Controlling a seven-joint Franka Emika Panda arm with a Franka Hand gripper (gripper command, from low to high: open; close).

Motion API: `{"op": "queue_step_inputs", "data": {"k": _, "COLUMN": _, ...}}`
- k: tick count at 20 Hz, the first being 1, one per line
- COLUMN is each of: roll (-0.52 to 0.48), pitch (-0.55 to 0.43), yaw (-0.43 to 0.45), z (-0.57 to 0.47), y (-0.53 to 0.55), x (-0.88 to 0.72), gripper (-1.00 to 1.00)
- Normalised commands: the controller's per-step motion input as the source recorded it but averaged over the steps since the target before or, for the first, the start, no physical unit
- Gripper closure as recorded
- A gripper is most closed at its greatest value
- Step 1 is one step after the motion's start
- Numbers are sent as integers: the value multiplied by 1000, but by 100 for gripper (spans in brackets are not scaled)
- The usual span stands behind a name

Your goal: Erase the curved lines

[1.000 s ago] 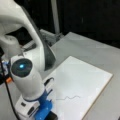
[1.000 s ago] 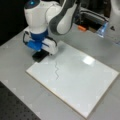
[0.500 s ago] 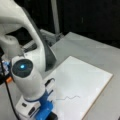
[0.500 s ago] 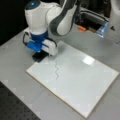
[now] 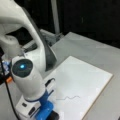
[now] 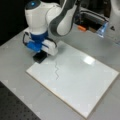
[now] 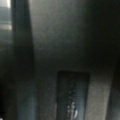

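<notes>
You are looking at a grey table (image 6: 15,60) against a dark backdrop, with a white board (image 6: 82,82) lying flat on it and grey clutter at a front view's top right.

Start at the gripper (image 6: 41,53): it hangs low over the board's corner nearest a front view's left, and a black eraser block (image 6: 40,57) sits directly under it, its base at or on the board surface. The block appears to be held by the gripper, but the fingers are hidden behind the white and blue hand, so you cannot tell from these views whether they are pinched on it or merely resting above it. The wrist view gives you only dark blurred surfaces and settles nothing.

Move outward from the block and you reach the curve lines (image 6: 56,70), 1 thin wavy grey squiggle, intact from end to end. Its near end lies just beside the block, towards a front view's right, and its long axis runs away from the gripper towards a front view's bottom and slightly right. In a front view the same squiggle (image 5: 68,97) runs left to right, starting just right of the blue hand.

Judging by that, nothing of the line is wiped yet; the eraser stands at the line's head, with the whole stroke lying ahead of it
</notes>
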Motion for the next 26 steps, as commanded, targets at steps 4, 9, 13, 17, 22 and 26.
{"op": "queue_step_inputs", "data": {"k": 4, "roll": 5, "pitch": -105, "yaw": -140, "z": 15, "y": 40, "x": -58, "gripper": 100}}
{"op": "queue_step_inputs", "data": {"k": 9, "roll": -84, "pitch": 25, "yaw": -183, "z": 382, "y": 43, "x": -264, "gripper": 100}}
{"op": "queue_step_inputs", "data": {"k": 13, "roll": -136, "pitch": 98, "yaw": -122, "z": 509, "y": 89, "x": -343, "gripper": 100}}
{"op": "queue_step_inputs", "data": {"k": 17, "roll": -52, "pitch": 122, "yaw": -108, "z": 318, "y": 110, "x": -231, "gripper": 100}}
{"op": "queue_step_inputs", "data": {"k": 22, "roll": 89, "pitch": 87, "yaw": -183, "z": 128, "y": 127, "x": -109, "gripper": 100}}
{"op": "queue_step_inputs", "data": {"k": 26, "roll": 262, "pitch": 52, "yaw": -347, "z": 70, "y": 222, "x": -44, "gripper": 100}}
